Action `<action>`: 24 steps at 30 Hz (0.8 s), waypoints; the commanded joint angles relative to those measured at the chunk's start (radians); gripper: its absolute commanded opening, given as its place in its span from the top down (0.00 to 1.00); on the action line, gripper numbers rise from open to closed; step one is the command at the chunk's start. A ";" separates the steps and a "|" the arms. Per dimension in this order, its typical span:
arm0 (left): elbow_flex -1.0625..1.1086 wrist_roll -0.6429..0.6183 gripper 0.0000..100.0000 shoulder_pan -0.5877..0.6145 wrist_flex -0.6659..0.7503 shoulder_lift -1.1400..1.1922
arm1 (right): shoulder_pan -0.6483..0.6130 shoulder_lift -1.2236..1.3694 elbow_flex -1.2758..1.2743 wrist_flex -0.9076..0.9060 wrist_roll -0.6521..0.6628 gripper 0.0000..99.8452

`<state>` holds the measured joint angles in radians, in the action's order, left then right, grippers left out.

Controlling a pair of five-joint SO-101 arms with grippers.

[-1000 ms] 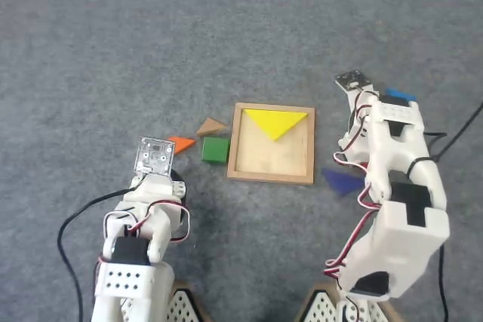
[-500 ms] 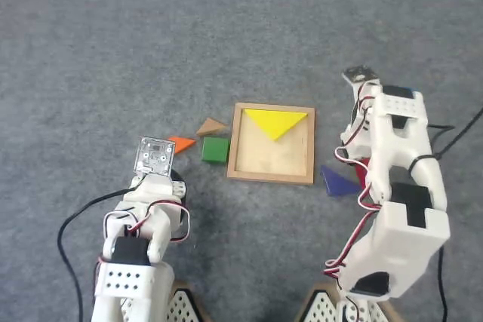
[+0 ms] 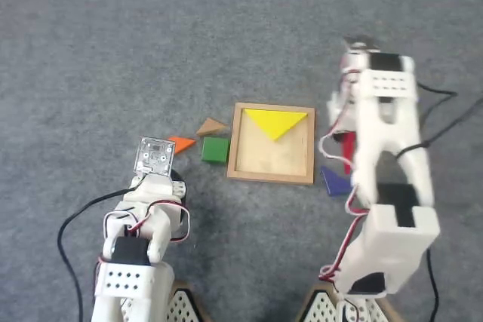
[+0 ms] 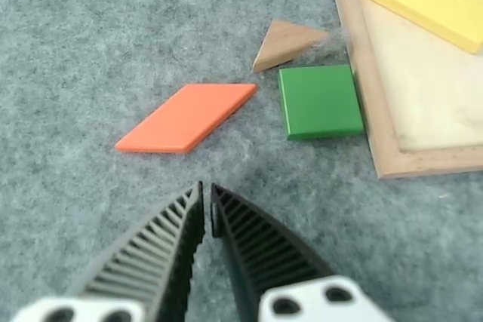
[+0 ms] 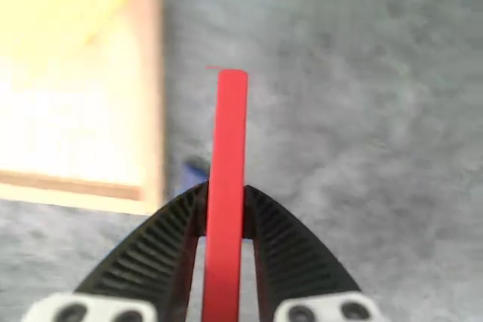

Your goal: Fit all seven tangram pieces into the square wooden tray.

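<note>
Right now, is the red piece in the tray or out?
Out: the right tool pinches the red piece over the carpet beside the wooden tray.

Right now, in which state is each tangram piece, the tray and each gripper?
tray: on carpet, one piece inside.
yellow triangle: flat in tray.
green square: on carpet, outside tray.
orange parallelogram: on carpet, outside.
brown triangle: on carpet, outside.
blue triangle: on carpet, outside.
red piece: held on edge.
left gripper: shut, empty.
right gripper: shut on red piece.
</note>
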<state>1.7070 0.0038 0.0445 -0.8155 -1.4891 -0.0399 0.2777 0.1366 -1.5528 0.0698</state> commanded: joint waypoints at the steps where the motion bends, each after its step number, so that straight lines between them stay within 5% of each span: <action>1: -0.018 -0.006 0.99 0.003 0.000 -0.012 | -0.205 -0.159 0.061 -0.021 -0.086 0.99; 12: -0.018 -0.006 0.99 0.003 0.000 -0.012 | -0.476 -0.196 -0.232 0.335 -0.218 0.99; 24: -0.018 -0.005 0.99 0.003 0.000 -0.012 | -0.530 -0.035 -0.209 0.483 -0.474 0.99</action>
<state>1.7070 0.0038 0.0445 -0.8155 -1.4891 -0.5616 0.2562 -0.1243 -1.0909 -0.3353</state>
